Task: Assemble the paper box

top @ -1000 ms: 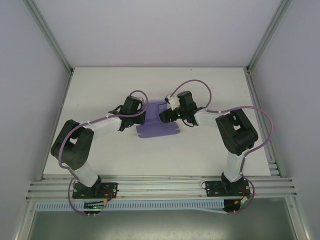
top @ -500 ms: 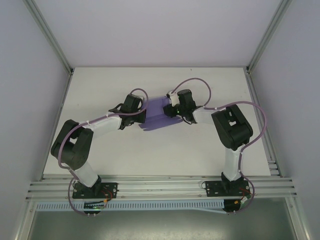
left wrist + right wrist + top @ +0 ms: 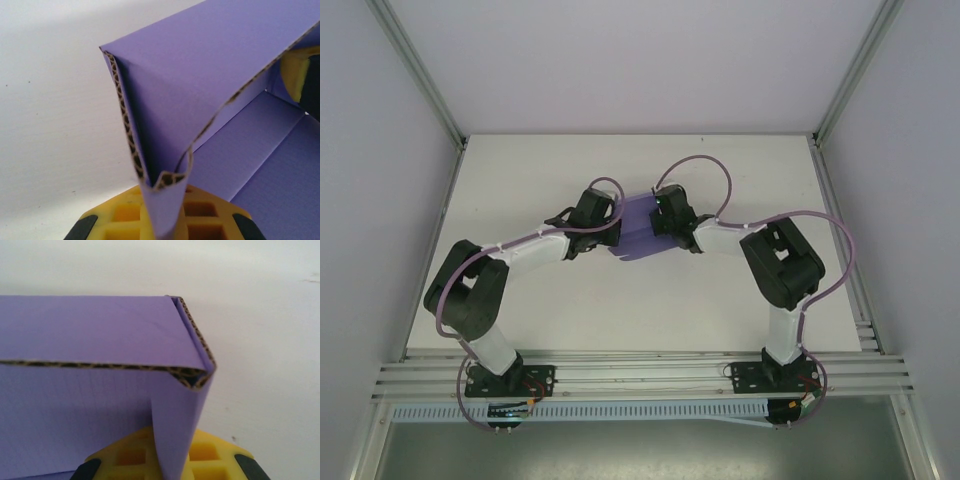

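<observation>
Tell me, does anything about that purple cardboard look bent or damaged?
Slightly. Where the left end effector pinches the paper box, the folded flap's raw edge curls and buckles instead of lying flat. The wall pinched by the right end effector is folded crisply. No tears visible.

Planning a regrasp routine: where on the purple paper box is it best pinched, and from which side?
Pinch the paper box by its folded-over end walls, one pincer coming in from each end. Each wall stands upright as a thin doubled flap, slim enough for a narrow pinch. The left pincer and right pincer are shut on these walls now.
</observation>
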Tool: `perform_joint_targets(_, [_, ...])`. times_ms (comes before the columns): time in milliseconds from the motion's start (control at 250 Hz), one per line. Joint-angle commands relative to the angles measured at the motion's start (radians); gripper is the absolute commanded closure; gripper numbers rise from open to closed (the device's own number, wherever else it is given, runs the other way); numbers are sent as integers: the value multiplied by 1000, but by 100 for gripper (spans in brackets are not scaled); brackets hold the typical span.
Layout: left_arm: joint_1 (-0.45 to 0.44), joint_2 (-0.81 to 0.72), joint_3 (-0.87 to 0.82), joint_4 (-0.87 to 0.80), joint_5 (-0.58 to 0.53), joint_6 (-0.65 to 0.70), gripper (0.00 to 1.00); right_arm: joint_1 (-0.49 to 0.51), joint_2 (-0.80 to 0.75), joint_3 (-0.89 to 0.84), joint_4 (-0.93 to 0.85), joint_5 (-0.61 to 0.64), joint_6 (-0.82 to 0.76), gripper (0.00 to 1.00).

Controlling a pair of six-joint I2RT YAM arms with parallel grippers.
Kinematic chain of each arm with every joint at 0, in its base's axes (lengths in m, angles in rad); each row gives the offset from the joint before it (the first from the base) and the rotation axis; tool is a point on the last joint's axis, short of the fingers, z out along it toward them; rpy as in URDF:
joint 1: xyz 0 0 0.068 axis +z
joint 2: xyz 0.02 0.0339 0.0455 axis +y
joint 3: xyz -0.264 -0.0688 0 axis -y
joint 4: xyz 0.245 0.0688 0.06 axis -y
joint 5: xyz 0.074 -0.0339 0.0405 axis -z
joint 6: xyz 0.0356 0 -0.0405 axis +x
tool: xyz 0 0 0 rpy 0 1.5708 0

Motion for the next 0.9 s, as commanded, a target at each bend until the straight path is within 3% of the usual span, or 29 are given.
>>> perform_joint_targets(0, [-57, -61, 50, 9, 43, 26, 100, -16, 6, 18, -118, 381, 11, 100])
perform_joint_targets(136, [-69, -86, 50, 11, 14, 28, 100, -13, -15, -10, -79, 444, 4, 100])
perform_joint_targets(204, [-71, -98, 49, 23, 27, 27, 100, -13, -40, -51, 4, 410, -44, 100])
perform_joint_targets(420, [-79, -156, 15, 118, 80, 73, 100, -36, -228, -305, 430, -90, -236, 100])
perform_joint_targets(480, [-80, -177, -5, 152, 103, 99, 100, -37, -277, -347, 480, -133, -246, 84])
perform_joint_targets(572, [-80, -202, -29, 187, 113, 118, 100, -49, -340, -360, 441, -219, -263, 74])
perform_joint_targets(679, [-80, -217, -36, 192, 85, 130, 100, -66, -412, -366, 370, -328, -270, 54])
perform_joint_targets(895, [-80, -214, -35, 190, 68, 134, 100, -77, -540, -388, 292, -507, -234, 34])
